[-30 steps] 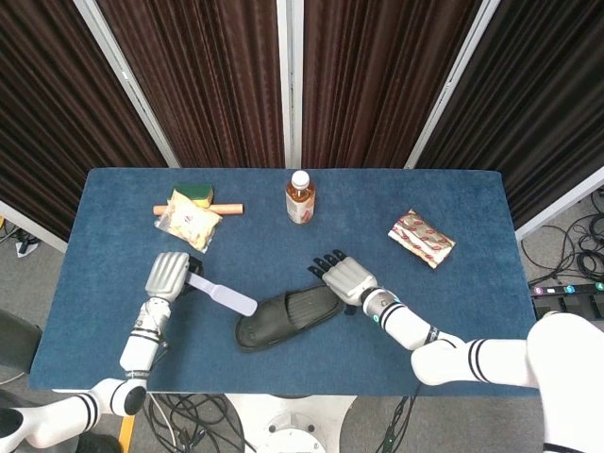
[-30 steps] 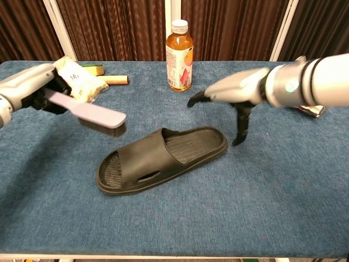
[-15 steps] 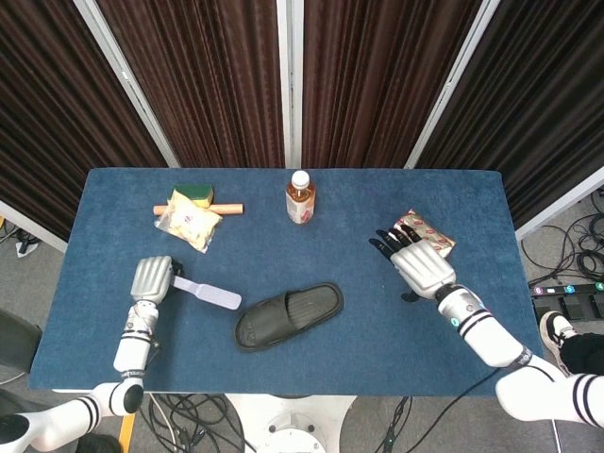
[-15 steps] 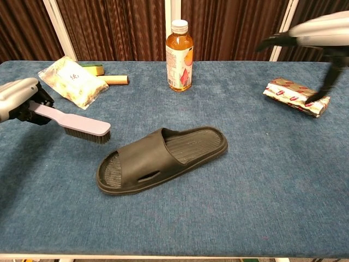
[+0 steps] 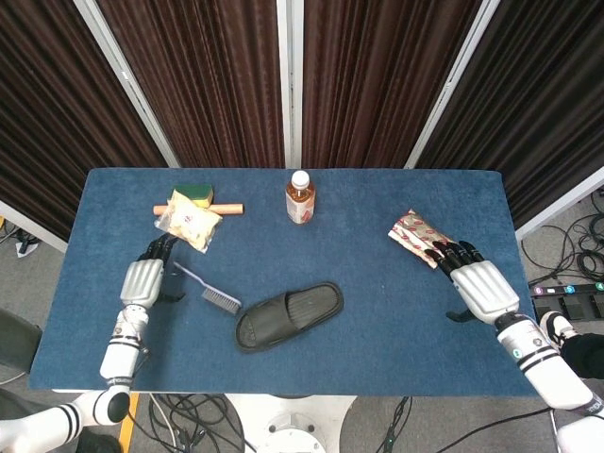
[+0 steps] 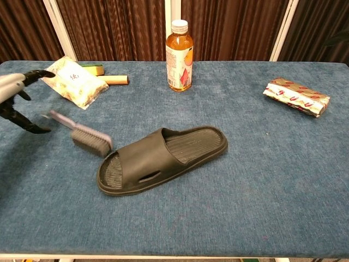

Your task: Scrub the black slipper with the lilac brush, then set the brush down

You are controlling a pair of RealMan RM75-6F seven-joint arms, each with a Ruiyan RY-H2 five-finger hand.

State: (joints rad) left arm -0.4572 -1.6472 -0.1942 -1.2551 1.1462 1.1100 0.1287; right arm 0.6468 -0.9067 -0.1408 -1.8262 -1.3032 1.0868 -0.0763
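1. Tabletop [image 5: 377,203]: blue cloth surface, carrying everything below.
2. Left robot hand [image 5: 143,279]: near the left edge, fingers spread, holding nothing. It sits just beside the brush handle; whether a fingertip touches the handle cannot be told.
3. Right robot hand [image 5: 481,285]: far right side, fingers apart, empty, fingertips well above the foil packet [image 5: 420,238]. Seen in the head view only.
4. Black slipper [image 5: 289,315]: lies flat near the front centre, sole down, lying diagonally across the tabletop. Well apart from both hands.
5. Lilac brush [image 5: 209,290]: lies on the tabletop between the left hand and the slipper, bristle end just beside the slipper's lower-left end, handle pointing back toward the left hand. Slightly blurred in the chest view, so it may not have settled.
6. Orange-drink bottle [image 5: 300,197], snack bag [image 5: 189,219] and green-yellow sponge [image 5: 197,194]: along the far side, not involved.
7. Step in hand, as judged: brush set down, release under way or done. Task looks close to finished.
8. Next move calls for: drawing the left hand clear without nudging the handle.
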